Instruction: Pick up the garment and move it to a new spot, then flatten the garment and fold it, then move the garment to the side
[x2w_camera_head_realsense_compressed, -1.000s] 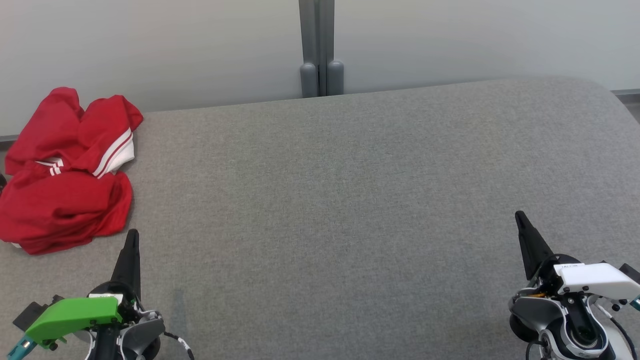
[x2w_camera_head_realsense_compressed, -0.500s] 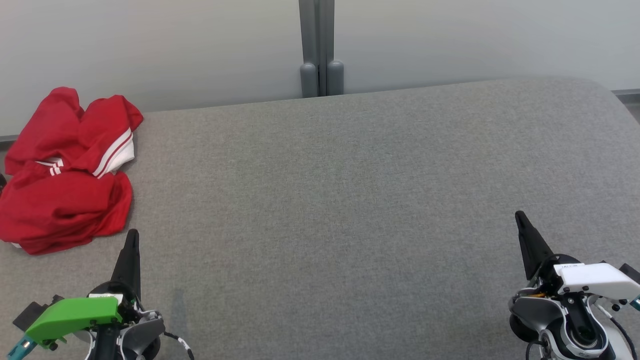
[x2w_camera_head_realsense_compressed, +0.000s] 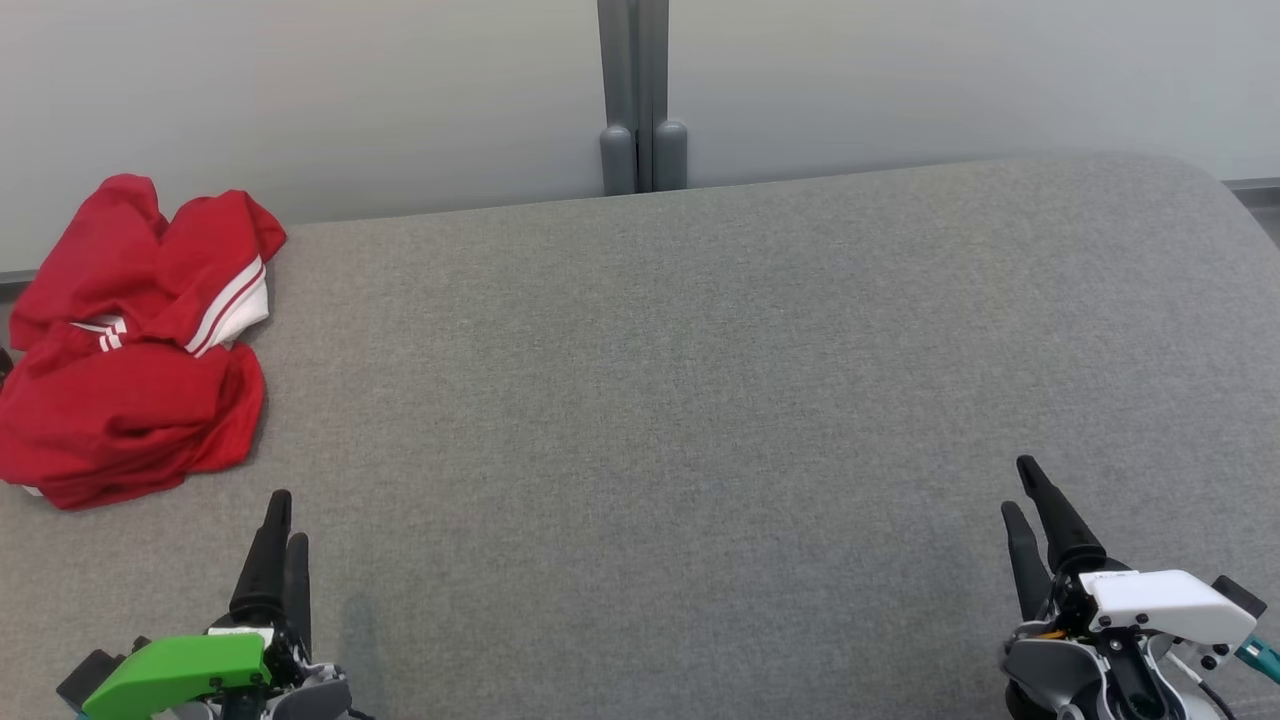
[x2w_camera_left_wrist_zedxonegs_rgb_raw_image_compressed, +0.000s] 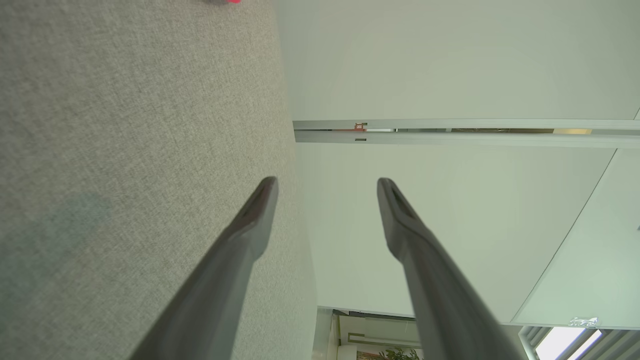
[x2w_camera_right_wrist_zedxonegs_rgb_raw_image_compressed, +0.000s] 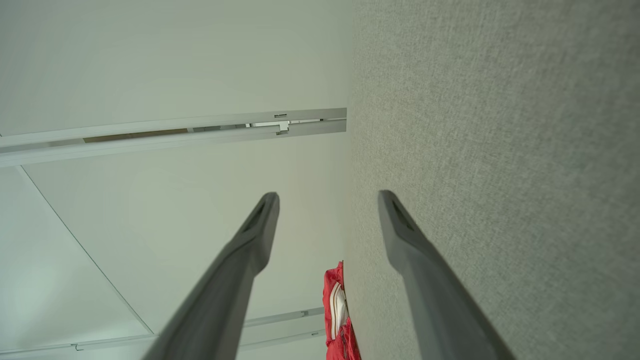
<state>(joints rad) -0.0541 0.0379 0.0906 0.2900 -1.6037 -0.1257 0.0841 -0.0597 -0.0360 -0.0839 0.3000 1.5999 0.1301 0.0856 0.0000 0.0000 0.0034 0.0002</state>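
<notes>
The garment (x2w_camera_head_realsense_compressed: 130, 345), red with white stripes, lies crumpled at the far left of the grey padded surface (x2w_camera_head_realsense_compressed: 680, 400); a strip of it (x2w_camera_right_wrist_zedxonegs_rgb_raw_image_compressed: 337, 312) shows low in the right wrist view. My left gripper (x2w_camera_head_realsense_compressed: 285, 520) hovers at the lower left, just below and right of the garment, open with nothing between its fingers (x2w_camera_left_wrist_zedxonegs_rgb_raw_image_compressed: 327, 182). At the lower right my right gripper (x2w_camera_head_realsense_compressed: 1020, 485) stands open and empty, far from the garment, its fingers (x2w_camera_right_wrist_zedxonegs_rgb_raw_image_compressed: 327, 197) spread apart.
A pale wall runs behind the surface, with a grey vertical post (x2w_camera_head_realsense_compressed: 640, 95) at its middle. The surface's rounded corner (x2w_camera_head_realsense_compressed: 1215, 185) is at the far right.
Both grippers have gone from shut to open and have drawn back toward the bottom edge of the head view. The garment has not moved.
</notes>
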